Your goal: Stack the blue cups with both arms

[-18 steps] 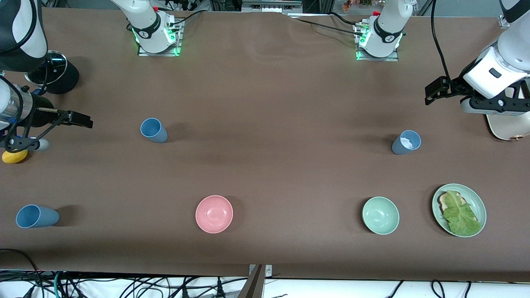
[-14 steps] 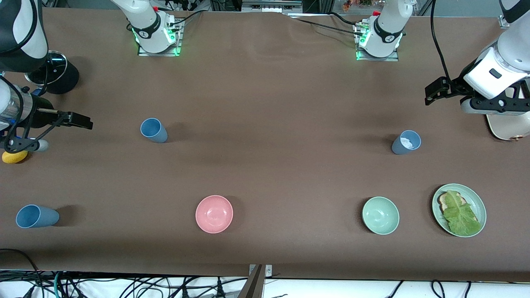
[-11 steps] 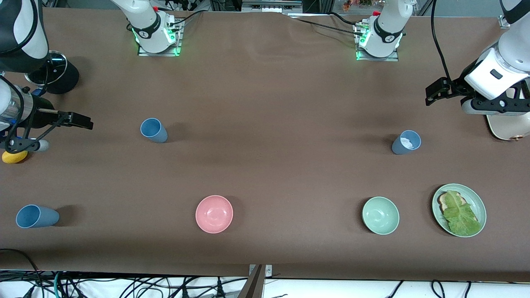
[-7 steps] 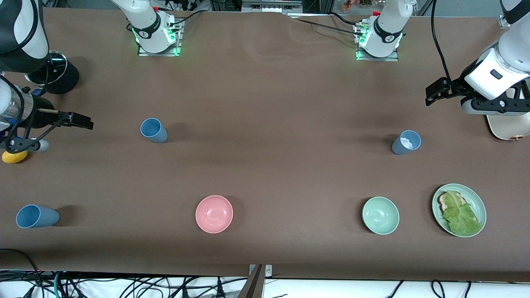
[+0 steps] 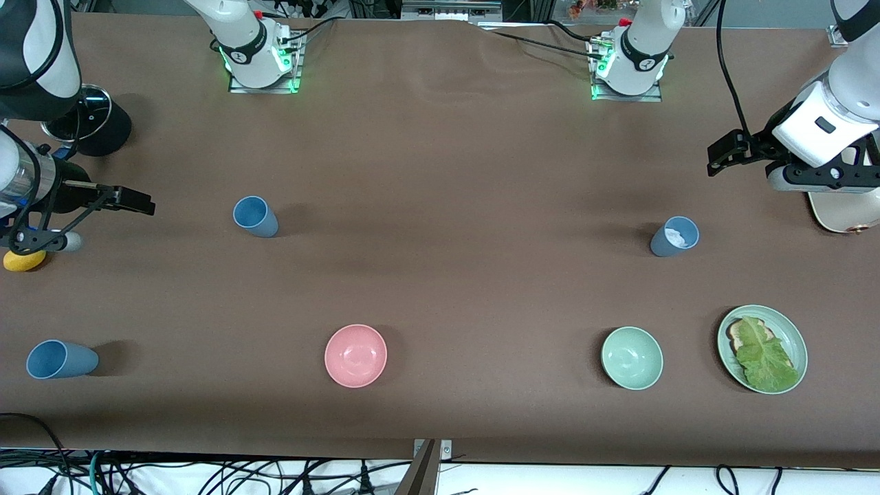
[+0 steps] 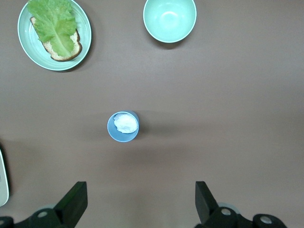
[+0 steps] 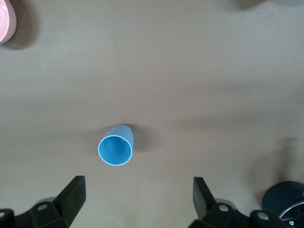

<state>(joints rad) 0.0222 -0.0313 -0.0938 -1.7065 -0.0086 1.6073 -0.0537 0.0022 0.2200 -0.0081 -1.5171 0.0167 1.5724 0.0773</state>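
Note:
A brighter mid-blue cup (image 5: 256,216) stands upright toward the right arm's end of the table; it also shows in the right wrist view (image 7: 115,147). A duller grey-blue cup (image 5: 674,236) with a whitish inside stands toward the left arm's end; it also shows in the left wrist view (image 6: 123,127). My right gripper (image 5: 134,201) is open and empty over the table beside the mid-blue cup, well apart from it; its fingers (image 7: 71,199) are spread wide. My left gripper (image 5: 722,152) is open and empty over the table, apart from the grey-blue cup; its fingers (image 6: 73,204) are spread wide.
A third blue cup (image 5: 60,359) stands near the front edge at the right arm's end. A pink bowl (image 5: 355,355), a pale green bowl (image 5: 632,357) and a green plate (image 5: 790,330) with bread and lettuce lie nearer the front camera. A black lidded pot (image 5: 89,124), a yellow object (image 5: 24,260) and a cream board (image 5: 842,210) sit at the table ends.
The left arm's hand has not moved. The cups and the right arm have not moved.

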